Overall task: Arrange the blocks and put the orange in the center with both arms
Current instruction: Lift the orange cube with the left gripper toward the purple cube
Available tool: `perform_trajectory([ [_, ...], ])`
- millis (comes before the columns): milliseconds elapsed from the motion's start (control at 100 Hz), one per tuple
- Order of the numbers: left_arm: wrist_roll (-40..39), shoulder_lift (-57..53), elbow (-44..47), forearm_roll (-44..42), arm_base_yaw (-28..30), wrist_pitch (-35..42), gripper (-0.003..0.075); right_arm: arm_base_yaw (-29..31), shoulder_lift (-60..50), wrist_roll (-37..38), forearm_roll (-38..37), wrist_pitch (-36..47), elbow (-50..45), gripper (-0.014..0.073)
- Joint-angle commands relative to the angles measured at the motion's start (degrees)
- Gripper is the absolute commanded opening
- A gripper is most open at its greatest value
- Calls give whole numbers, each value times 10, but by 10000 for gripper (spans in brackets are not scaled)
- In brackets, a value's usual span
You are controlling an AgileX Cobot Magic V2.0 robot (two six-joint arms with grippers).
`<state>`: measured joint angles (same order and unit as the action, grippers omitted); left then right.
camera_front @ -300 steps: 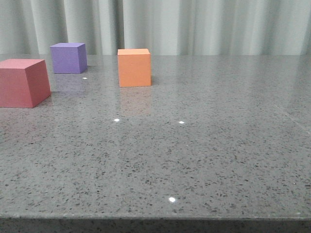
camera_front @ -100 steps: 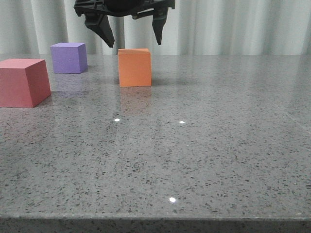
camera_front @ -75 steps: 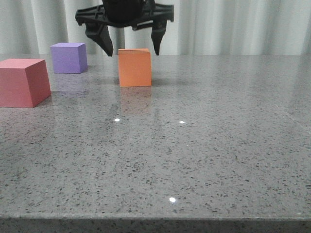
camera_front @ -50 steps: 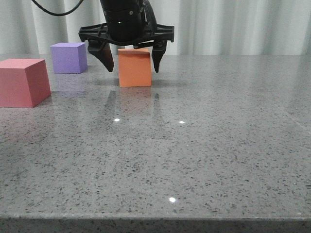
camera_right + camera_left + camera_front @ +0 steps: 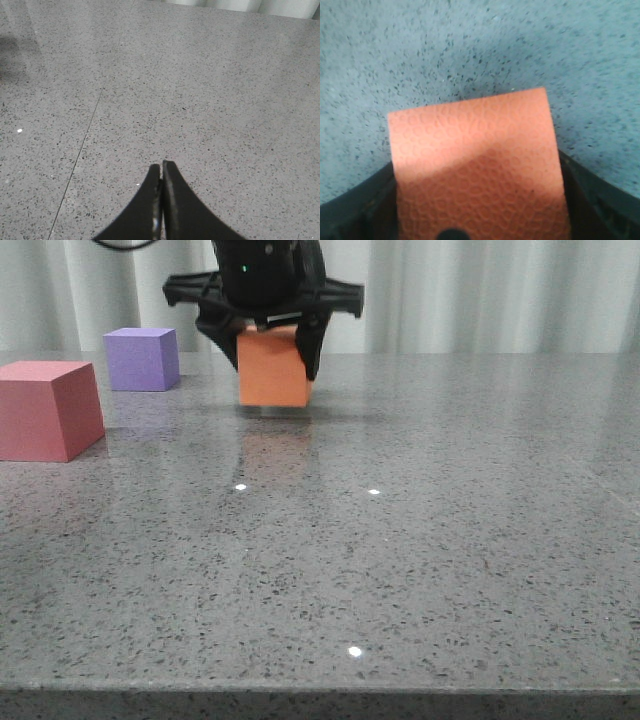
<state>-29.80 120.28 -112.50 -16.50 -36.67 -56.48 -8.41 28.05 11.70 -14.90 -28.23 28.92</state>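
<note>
- Left gripper (image 5: pixel 272 348): both fingers clamped against opposite side faces of the orange cube (image 5: pixel 274 367), gripping its upper part. The left wrist view confirms it: the cube (image 5: pixel 475 170) fills the space between the black finger bases.
- Orange cube: in the front view its base appears slightly clear of the stone tabletop (image 5: pixel 420 540), with a thin shadow beneath, and it hangs a little tilted. Judged as just lifted; contact with the table cannot be ruled out entirely.
- Right gripper (image 5: pixel 161 172): fingers pressed together, tips touching, holding nothing, poised over bare stone. Not visible in the front view.
- Purple cube (image 5: pixel 141 359): resting on the table toward the rear left, well apart from the held cube.
- Pinkish-red cube (image 5: pixel 48 409): resting at the left edge of the front view, nearer the camera, untouched.
- Risk 1: the grip is high on the cube and the cube is tilted; a fast carry could let it pivot or slip out.
- Risk 2: a tilted cube set down edge-first may topple or land off the intended centre position.
- Risk 3: the centre is unmarked, so placement relative to the other two cubes is easy to misjudge.
</note>
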Motion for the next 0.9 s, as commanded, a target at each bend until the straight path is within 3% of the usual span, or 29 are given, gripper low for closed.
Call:
perform_trajectory([
  [0, 27, -63, -21, -1, -4, 18, 368, 3, 0, 0, -14, 45, 14, -68],
  [330, 106, -134, 13, 17, 32, 9, 368, 3, 0, 0, -14, 45, 14, -68],
  [580, 126, -218, 174, 59, 100, 99, 368, 3, 0, 0, -14, 45, 14, -68],
  [710, 192, -245, 227, 113, 160, 126, 368, 3, 0, 0, -14, 45, 14, -68],
  [890, 295, -242, 231, 220, 231, 132, 368, 3, 0, 0, -14, 45, 14, -68],
])
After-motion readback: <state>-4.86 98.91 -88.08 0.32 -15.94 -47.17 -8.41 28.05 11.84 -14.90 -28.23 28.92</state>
